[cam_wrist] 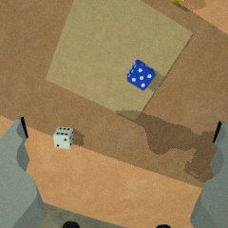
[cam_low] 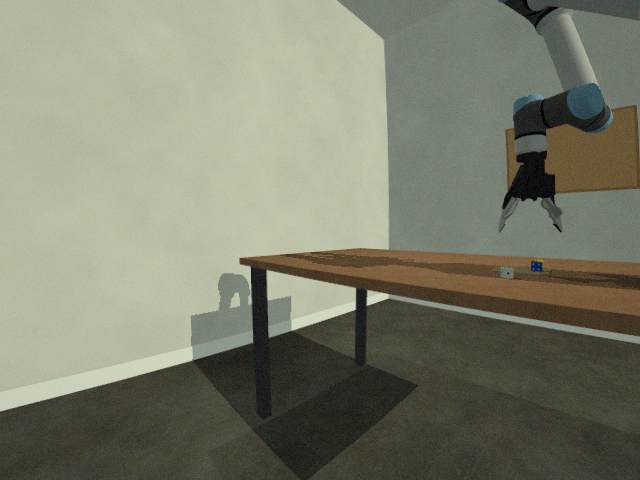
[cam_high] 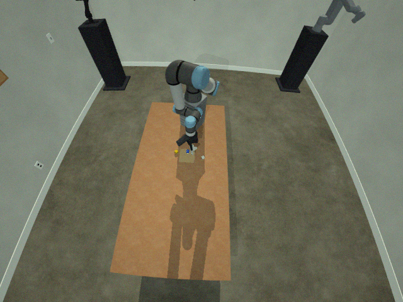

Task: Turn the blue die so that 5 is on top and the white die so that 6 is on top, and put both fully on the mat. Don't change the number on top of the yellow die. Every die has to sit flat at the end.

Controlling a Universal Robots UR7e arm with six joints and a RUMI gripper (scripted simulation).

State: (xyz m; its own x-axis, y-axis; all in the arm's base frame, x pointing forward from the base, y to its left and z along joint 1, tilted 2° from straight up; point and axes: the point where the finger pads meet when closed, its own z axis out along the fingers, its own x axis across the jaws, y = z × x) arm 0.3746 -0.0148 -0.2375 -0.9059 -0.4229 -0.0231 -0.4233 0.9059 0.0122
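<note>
The blue die point(cam_wrist: 141, 75) point(cam_high: 187, 151) point(cam_low: 537, 265) sits flat on the tan mat point(cam_wrist: 95, 52) point(cam_high: 187, 158), near one edge, with five white pips on its top face. The white die point(cam_wrist: 63, 137) point(cam_high: 203, 157) point(cam_low: 507, 272) lies on the bare table just off the mat; I cannot read its top number. The yellow die point(cam_high: 175, 151) point(cam_wrist: 178, 1) sits off the mat on the other side, cut off at the top edge of the wrist view. My gripper point(cam_wrist: 120, 121) point(cam_high: 190, 144) point(cam_low: 530, 227) is open and empty, hanging well above the dice.
The long wooden table point(cam_high: 162, 211) point(cam_low: 413, 279) point(cam_wrist: 119, 190) carries the arm's dark shadow. Two black pedestals point(cam_high: 102, 53) point(cam_high: 302, 58) stand at the back of the room. A wooden board point(cam_low: 594, 155) hangs on the far wall.
</note>
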